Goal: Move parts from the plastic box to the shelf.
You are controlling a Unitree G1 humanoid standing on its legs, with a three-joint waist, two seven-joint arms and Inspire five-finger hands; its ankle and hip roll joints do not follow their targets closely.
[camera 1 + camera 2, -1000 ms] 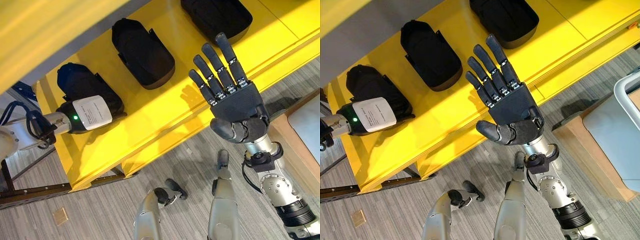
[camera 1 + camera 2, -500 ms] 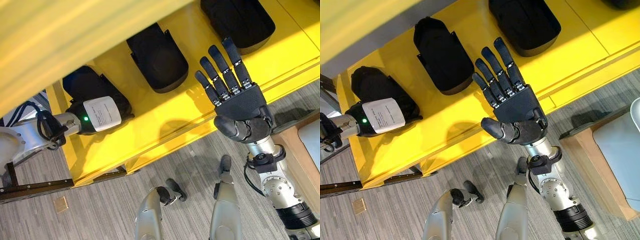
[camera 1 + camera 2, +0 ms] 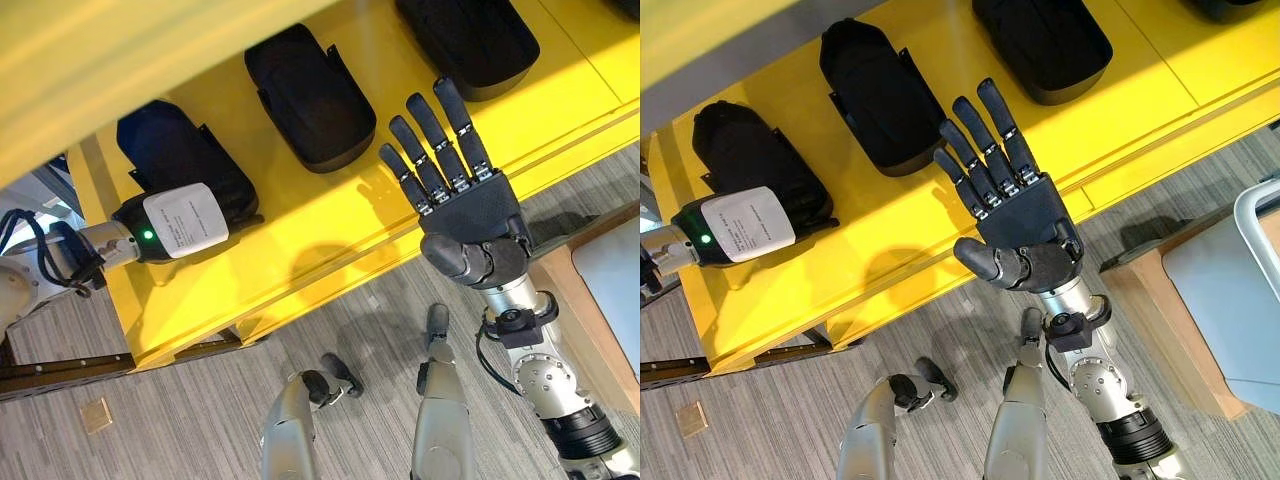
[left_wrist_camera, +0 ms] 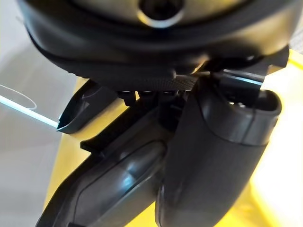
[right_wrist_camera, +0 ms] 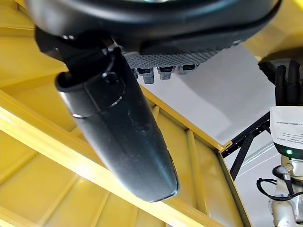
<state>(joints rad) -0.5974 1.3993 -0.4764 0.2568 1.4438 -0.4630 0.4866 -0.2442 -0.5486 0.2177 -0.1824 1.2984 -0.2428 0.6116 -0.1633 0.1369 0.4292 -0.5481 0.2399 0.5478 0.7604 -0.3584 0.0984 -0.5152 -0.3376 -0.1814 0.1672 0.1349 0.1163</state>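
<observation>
- Right hand (image 3: 1025, 215) is up over the front lip of the yellow shelf (image 3: 940, 215), fingers straight and fanned toward the back, thumb tucked across low, holding nothing.
- Its fingertips sit just in front of the middle black part (image 3: 880, 95), apart from it.
- Left hand (image 3: 735, 225) is in at the shelf's left end, right against the left black part (image 3: 745, 155); its fingers are spread open.
- A third black part (image 3: 1040, 40) lies further right on the shelf, close to the right fingertips but well apart from the left hand.
- Bare yellow board lies between the parts and along the front edge.
- Off to the right, a pale plastic box (image 3: 1240, 300) sits on a wooden stand (image 3: 1165, 330), with grey floor (image 3: 770, 420) open below the shelf edge.
</observation>
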